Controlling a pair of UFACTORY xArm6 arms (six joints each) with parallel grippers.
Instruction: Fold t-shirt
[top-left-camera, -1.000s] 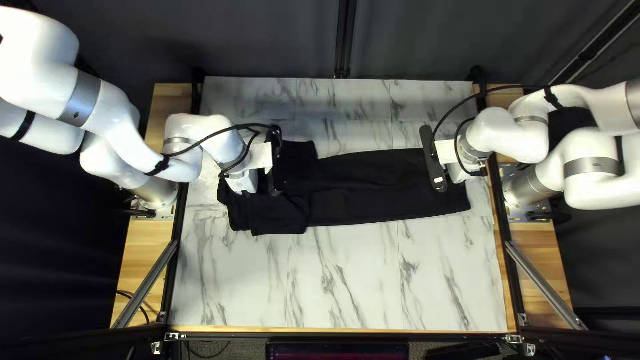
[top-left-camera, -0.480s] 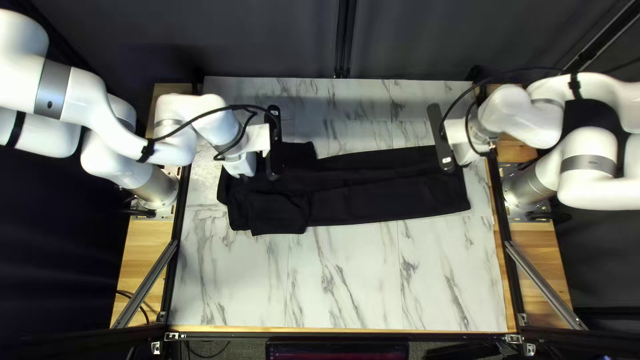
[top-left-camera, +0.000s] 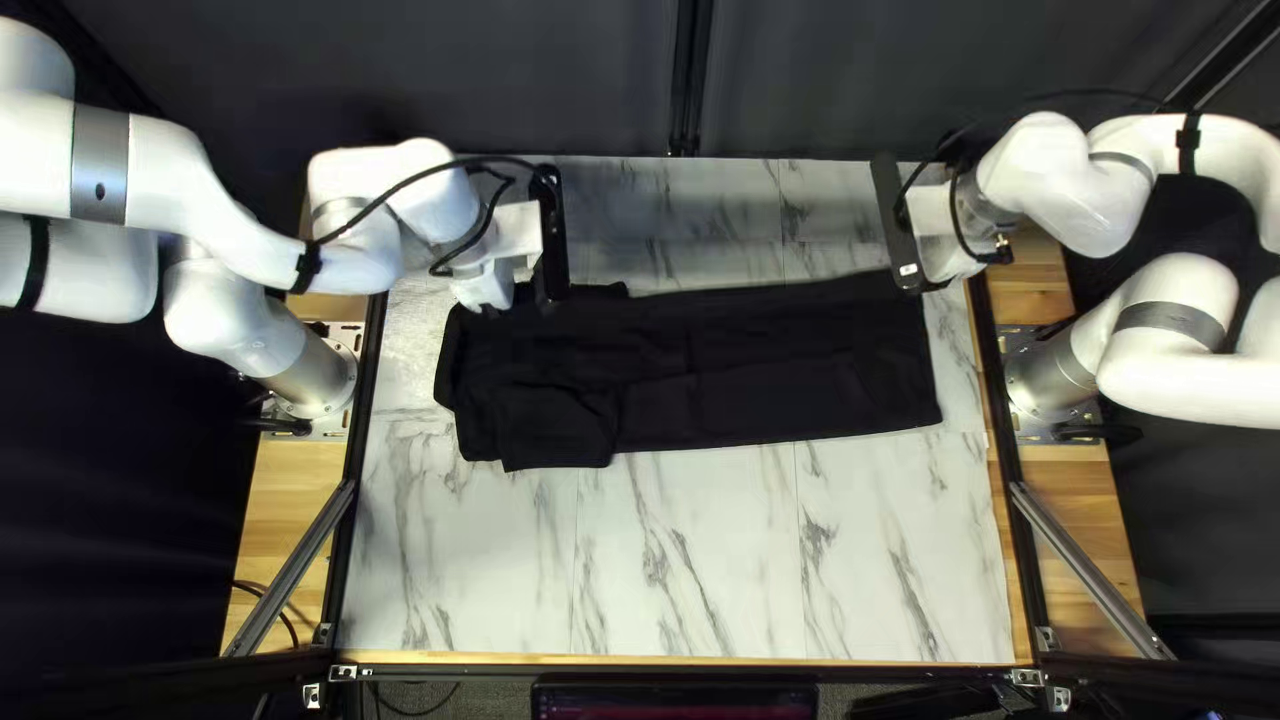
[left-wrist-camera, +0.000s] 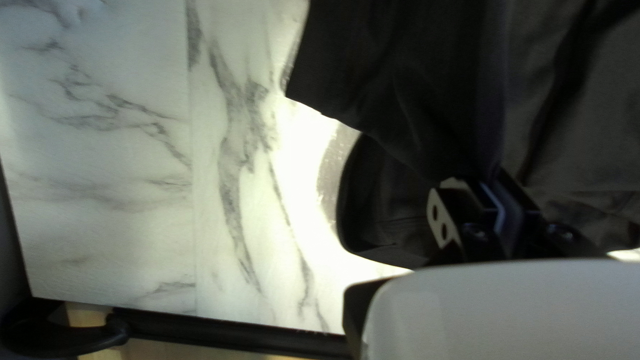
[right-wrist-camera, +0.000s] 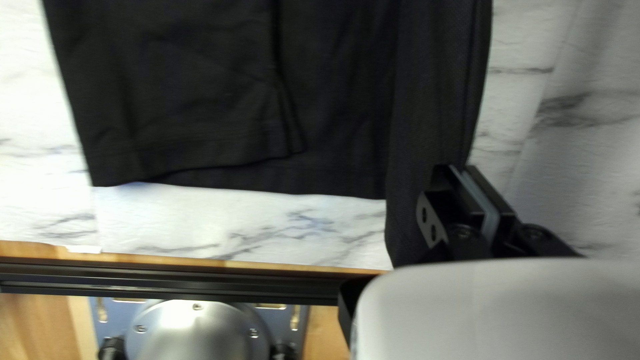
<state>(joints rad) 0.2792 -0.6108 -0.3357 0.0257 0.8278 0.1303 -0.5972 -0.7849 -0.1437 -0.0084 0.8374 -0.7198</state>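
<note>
The left gripper (left-wrist-camera: 487, 180) and right gripper (right-wrist-camera: 459, 172) are pinching the black shirt (top-left-camera: 760, 374), which is lying across the table (top-left-camera: 694, 560); both are moving farther back, drawing its far edge along, probably preparing a fold.

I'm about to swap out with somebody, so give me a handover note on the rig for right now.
Left end effector: shut on the shirt, at its far side near the left end of the top left view.
Right end effector: shut on the shirt, at its far right corner in that view.
Shirt: black, in a long strip across the table, its held far side lifted.
Done: layers overlap in the strip; both arms have a grip.
Left: probably bring the held side over toward the table's near edge, lay it flat, then fold the length shorter.
</note>
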